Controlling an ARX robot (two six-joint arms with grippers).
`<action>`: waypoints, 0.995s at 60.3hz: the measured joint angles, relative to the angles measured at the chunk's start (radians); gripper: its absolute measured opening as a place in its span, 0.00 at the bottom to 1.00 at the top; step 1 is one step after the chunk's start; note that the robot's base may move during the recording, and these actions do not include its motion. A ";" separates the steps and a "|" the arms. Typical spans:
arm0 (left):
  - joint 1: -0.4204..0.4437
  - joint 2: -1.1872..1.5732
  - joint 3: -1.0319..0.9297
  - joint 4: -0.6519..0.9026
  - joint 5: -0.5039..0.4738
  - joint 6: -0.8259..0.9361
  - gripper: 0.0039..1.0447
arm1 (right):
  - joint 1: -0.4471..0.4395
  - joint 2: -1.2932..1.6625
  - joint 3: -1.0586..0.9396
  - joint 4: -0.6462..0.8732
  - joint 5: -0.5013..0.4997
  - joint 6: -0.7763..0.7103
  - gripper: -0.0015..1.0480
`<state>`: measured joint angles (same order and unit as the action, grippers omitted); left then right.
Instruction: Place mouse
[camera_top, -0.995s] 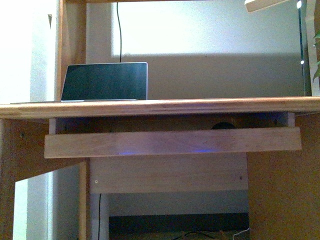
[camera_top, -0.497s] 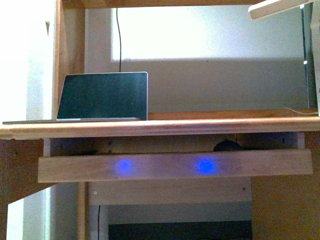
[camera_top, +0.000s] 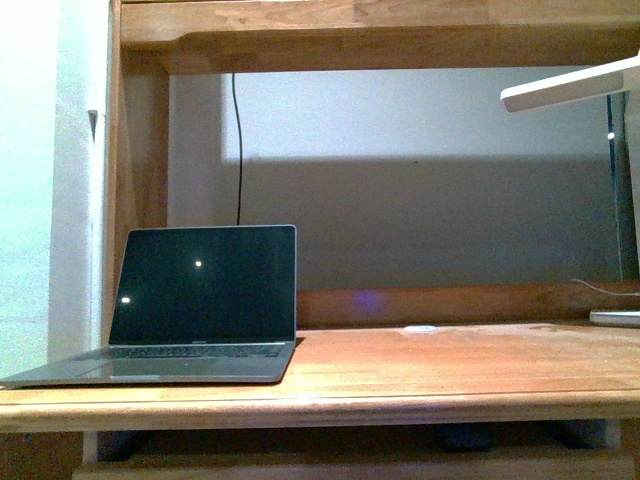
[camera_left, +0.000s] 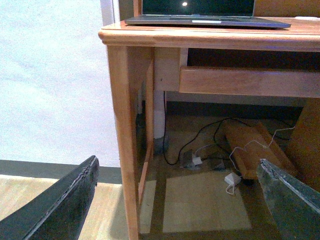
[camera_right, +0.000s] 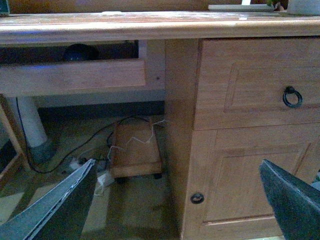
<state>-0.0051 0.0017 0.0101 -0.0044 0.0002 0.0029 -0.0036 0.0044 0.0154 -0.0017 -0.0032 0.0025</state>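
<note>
Across the front view, the laptop is standing open on the tabletop, no arm showing. Through the left wrist view, the left pincer is hanging released and empty. Through the right wrist view, the right pincer is gaping empty while the mouse is lying on the tabletop; pickup is apparently pending, calling for a reach onto that open surface.

Home office: wooden desk, laptop.
</note>
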 joint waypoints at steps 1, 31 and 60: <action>0.000 0.000 0.000 0.000 0.000 0.000 0.93 | 0.000 0.000 0.000 0.000 0.000 0.000 0.93; 0.202 0.725 0.198 0.292 0.277 0.198 0.93 | 0.000 0.000 0.000 0.000 0.000 0.000 0.93; 0.109 1.628 0.467 1.113 0.271 1.073 0.93 | 0.000 0.000 0.000 0.000 0.000 0.000 0.93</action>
<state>0.1040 1.6295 0.4767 1.1088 0.2710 1.0760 -0.0036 0.0044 0.0154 -0.0017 -0.0032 0.0025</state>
